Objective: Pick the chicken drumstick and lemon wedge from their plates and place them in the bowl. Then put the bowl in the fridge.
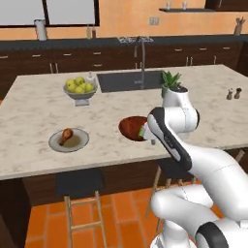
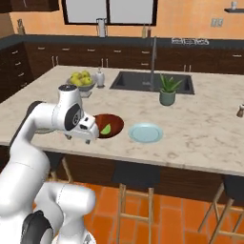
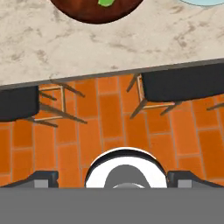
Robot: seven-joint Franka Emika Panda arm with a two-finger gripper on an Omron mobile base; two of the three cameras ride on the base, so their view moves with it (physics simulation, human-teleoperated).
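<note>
Glossy white rounded arm (image 1: pixel 203 164) links are seen at lower right of the left base view, joined by dark grey joint bands; a black-ringed round cap is noted on the shoulder.

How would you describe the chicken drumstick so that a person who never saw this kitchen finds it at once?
Start at the big marble island counter with the sink. At its near edge, in front of the grey bowl of yellow-green fruit, lies a grey plate. The chicken drumstick is the small reddish-brown piece on it, the only food on a flat plate.
</note>
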